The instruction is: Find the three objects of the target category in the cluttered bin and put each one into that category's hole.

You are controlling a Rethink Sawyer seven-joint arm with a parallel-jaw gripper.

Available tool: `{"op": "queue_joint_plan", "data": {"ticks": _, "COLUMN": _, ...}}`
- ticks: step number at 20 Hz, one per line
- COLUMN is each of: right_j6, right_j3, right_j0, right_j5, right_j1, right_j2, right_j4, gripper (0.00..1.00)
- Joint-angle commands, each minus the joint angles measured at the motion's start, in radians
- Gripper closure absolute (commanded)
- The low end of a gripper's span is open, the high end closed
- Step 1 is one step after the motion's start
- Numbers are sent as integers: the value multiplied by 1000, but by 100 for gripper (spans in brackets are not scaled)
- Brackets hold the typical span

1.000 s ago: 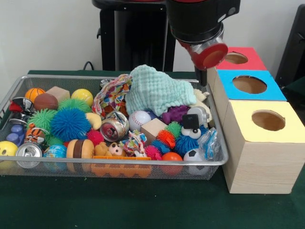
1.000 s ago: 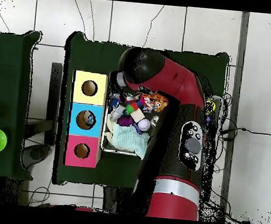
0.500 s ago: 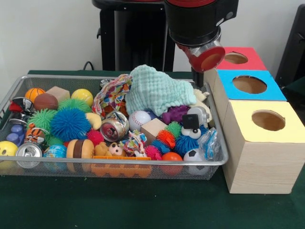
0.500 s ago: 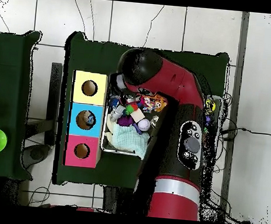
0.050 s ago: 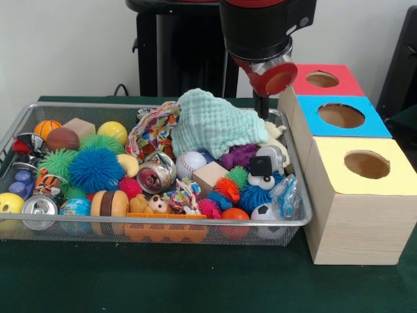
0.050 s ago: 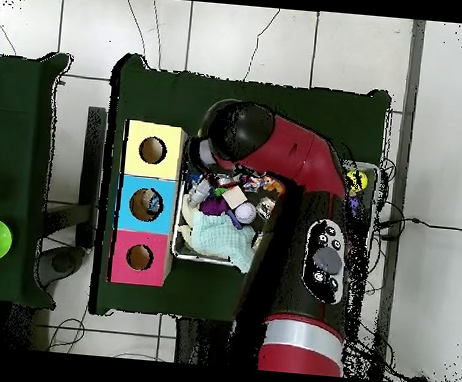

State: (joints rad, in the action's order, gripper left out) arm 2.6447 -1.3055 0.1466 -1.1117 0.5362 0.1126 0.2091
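The wire bin (image 5: pixel 296 195) sits on the green tabletop (image 5: pixel 195 280), heaped with spiky balls, cans, blocks and a mint knitted cloth (image 5: pixel 212 124); beside it stand three wooden boxes (image 5: pixel 355 195) with round holes, topped red, blue, yellow; whether the gripper (image 5: pixel 262 104) is open or closed, I cannot tell.

Wire-mesh metal bin (image 5: pixel 195 225); knitted mint cloth (image 5: pixel 212 124); shiny can (image 5: pixel 155 175); wooden boxes (image 5: pixel 348 222).

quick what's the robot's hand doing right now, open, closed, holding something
Hand: cannot be told; only a dark tip shows behind the mint knitted cloth, above the mesh bin.
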Motion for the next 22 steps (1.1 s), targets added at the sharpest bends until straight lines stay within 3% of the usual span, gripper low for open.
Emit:
{"op": "queue_joint_plan", "data": {"ticks": 1, "right_j6": -140, "right_j3": -187, "right_j0": 51, "right_j5": 88, "right_j1": 42, "right_j2": -80, "right_j4": -41, "gripper": 100}}
{"op": "queue_joint_plan", "data": {"ticks": 8, "right_j6": -173, "right_j3": -339, "right_j0": 91, "right_j5": 225, "right_j1": 87, "right_j2": -76, "right_j4": -75, "gripper": 100}}
{"op": "queue_joint_plan", "data": {"ticks": 12, "right_j6": -177, "right_j3": -382, "right_j0": 117, "right_j5": 251, "right_j1": 102, "right_j2": -92, "right_j4": -83, "gripper": 100}}
{"op": "queue_joint_plan", "data": {"ticks": 22, "right_j6": -182, "right_j3": -375, "right_j0": 166, "right_j5": 235, "right_j1": 117, "right_j2": -133, "right_j4": -125, "gripper": 100}}
